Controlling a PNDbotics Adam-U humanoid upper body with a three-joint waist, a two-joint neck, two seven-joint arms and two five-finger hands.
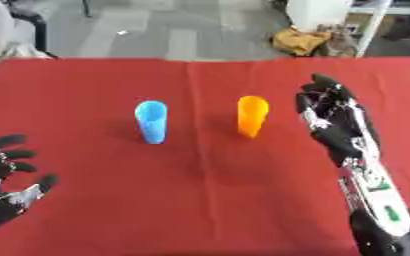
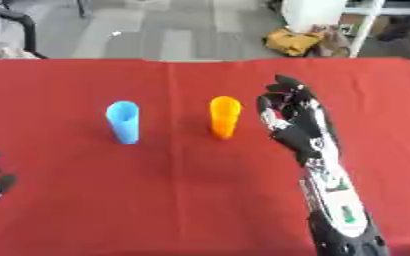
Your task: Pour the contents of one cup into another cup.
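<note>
A blue cup [image 1: 152,121] stands upright on the red table [image 1: 208,200], left of centre. An orange cup [image 1: 252,116] stands upright a short way to its right. What the cups hold is hidden from this angle. My right hand [image 1: 329,116] hovers just right of the orange cup with its fingers partly curled and apart from the cup. My left hand [image 1: 3,172] hovers open at the lower left edge, fingers up, well away from the blue cup.
The red cloth runs to a far edge [image 1: 208,60], with grey floor beyond. A yellow bundle [image 1: 298,40] and a white shelf leg [image 1: 370,27] lie past that edge at the right. A chair [image 1: 29,25] shows at the far left.
</note>
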